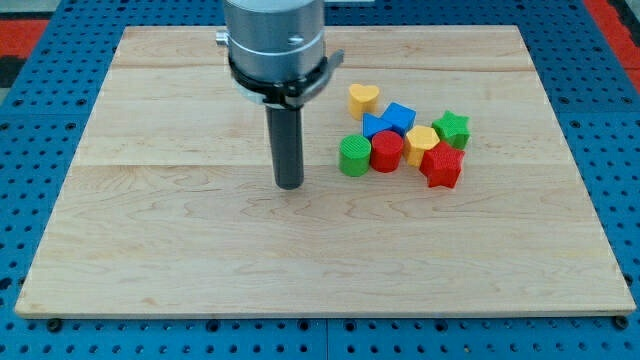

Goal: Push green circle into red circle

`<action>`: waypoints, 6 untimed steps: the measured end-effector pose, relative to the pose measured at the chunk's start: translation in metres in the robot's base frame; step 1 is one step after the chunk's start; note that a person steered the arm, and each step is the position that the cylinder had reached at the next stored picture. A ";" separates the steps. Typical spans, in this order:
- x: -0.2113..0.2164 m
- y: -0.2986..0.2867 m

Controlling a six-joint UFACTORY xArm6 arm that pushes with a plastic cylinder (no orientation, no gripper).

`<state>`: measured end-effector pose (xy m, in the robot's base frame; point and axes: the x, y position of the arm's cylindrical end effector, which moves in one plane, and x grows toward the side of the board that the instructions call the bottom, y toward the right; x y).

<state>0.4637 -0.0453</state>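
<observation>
The green circle (pixel 354 156) stands on the wooden board (pixel 180 250), right of centre. Its right side touches the red circle (pixel 387 151). My tip (pixel 289 184) rests on the board to the left of the green circle, with a gap of about one block width between them. The rod stands upright under the grey arm head at the view's top.
A cluster sits by the red circle: a yellow heart (pixel 363 99) and two blue blocks (pixel 399 117) (pixel 377 126) behind it, and a yellow block (pixel 421 143), a green star (pixel 452 128) and a red star (pixel 442 165) to its right. A blue pegboard (pixel 50 40) surrounds the board.
</observation>
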 end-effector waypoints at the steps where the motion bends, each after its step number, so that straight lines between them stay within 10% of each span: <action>1: -0.008 -0.018; 6: -0.010 0.065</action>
<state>0.4539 0.0198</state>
